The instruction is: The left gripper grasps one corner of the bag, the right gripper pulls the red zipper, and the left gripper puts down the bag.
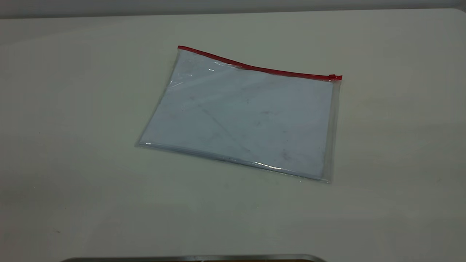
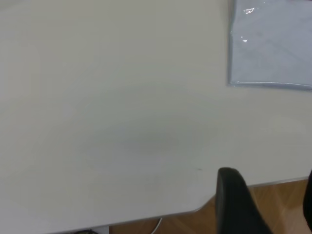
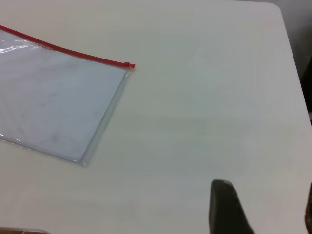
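Left pincer [image 2: 273, 204]: black tapered tips seen only in the left wrist view, spread apart, holding nothing, over the near edge of the pale off-white tabletop [image 1: 72, 127], well apart from the bag. Large flat clear plastic bag [image 1: 244, 116] with pale blue-white paper inside lies flat at tabletop centre. Thin red zipper [image 1: 255, 68] runs along its far edge; small red slider tab [image 1: 333, 76] at the right end. Right pincer [image 3: 268, 209]: black tips parted, empty, to the right, clear of the bag.
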You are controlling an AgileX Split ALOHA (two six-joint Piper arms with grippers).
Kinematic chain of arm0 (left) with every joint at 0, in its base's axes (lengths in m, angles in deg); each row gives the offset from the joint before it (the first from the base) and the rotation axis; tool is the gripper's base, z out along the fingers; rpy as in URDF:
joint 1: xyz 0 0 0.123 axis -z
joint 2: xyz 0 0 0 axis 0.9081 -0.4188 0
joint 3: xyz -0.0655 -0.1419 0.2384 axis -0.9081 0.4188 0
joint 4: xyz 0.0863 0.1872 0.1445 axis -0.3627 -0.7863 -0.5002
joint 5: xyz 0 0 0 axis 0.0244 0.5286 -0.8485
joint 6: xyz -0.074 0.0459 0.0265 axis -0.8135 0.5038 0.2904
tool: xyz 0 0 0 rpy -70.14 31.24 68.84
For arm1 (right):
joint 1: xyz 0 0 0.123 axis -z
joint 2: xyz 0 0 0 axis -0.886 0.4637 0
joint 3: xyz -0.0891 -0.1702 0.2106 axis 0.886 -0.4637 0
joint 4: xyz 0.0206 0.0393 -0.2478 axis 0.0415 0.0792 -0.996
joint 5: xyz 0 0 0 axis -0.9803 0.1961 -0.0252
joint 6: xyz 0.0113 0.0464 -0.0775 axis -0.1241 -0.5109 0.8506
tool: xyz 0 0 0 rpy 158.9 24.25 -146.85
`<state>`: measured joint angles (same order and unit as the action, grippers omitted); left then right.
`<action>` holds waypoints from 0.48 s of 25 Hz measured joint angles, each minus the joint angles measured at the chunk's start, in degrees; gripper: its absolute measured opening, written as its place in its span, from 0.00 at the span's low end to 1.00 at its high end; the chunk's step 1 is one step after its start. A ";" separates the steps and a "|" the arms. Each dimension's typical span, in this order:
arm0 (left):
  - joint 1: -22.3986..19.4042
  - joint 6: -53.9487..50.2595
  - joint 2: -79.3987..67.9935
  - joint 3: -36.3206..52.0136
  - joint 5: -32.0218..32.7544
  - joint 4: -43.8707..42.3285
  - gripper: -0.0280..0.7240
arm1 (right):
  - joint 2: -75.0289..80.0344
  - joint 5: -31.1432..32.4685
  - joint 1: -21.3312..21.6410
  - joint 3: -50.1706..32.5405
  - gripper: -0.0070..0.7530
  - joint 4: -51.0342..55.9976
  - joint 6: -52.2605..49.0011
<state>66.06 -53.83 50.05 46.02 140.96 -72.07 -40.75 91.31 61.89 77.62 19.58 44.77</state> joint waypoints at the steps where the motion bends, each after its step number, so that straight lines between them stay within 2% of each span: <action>1: 0.00 0.00 0.00 0.00 0.00 0.00 0.57 | 0.00 0.00 0.00 0.00 0.56 0.00 0.00; 12: 0.00 -0.19 0.04 0.00 0.00 0.00 0.57 | 0.00 0.00 0.00 0.00 0.55 0.02 0.00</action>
<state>66.06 -54.02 50.09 46.02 140.96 -72.07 -40.75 91.31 61.89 77.62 19.60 44.77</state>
